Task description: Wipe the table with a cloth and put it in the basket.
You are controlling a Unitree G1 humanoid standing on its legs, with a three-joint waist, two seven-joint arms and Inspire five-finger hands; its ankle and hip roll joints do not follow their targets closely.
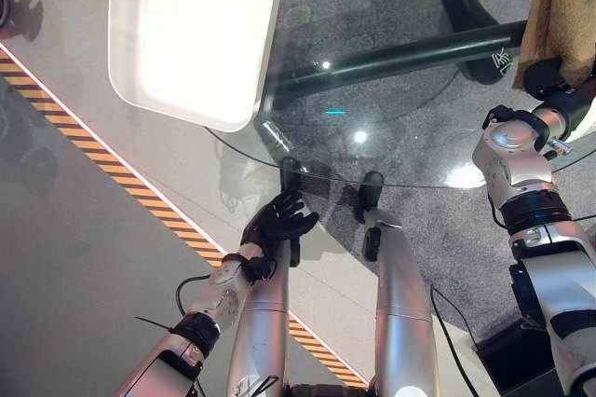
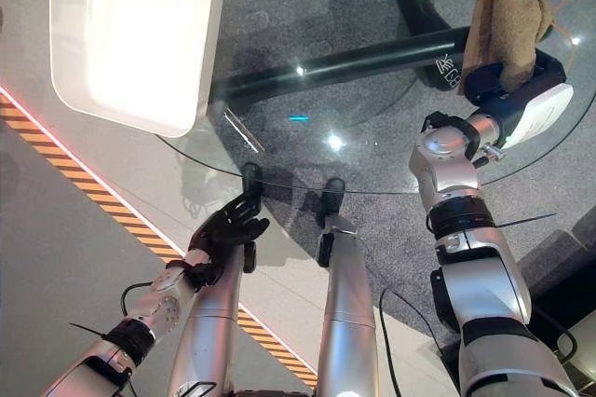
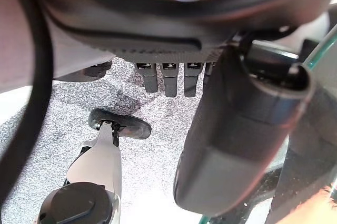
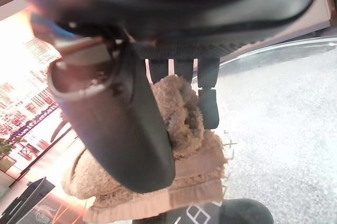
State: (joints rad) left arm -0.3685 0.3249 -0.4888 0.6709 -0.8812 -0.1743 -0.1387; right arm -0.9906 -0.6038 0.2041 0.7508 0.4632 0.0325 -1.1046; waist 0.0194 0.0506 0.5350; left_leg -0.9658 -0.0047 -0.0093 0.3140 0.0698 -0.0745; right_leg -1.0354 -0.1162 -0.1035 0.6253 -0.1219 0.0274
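Your right hand [image 2: 507, 80] is gripping the brown cloth [image 2: 510, 20], fingers curled round it, at the far right of the glass tabletop [image 2: 372, 150]. Press it flat and slide slowly. Your left hand [image 2: 226, 226] is hanging open, holding nothing, by the near edge.

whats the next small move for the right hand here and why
Probably sweep the cloth across the glass table. The right hand is curled round the brown cloth at the table's right side, so the grasp looks done. The left hand hangs open below the near rim. I see a white basket at the left to head for.
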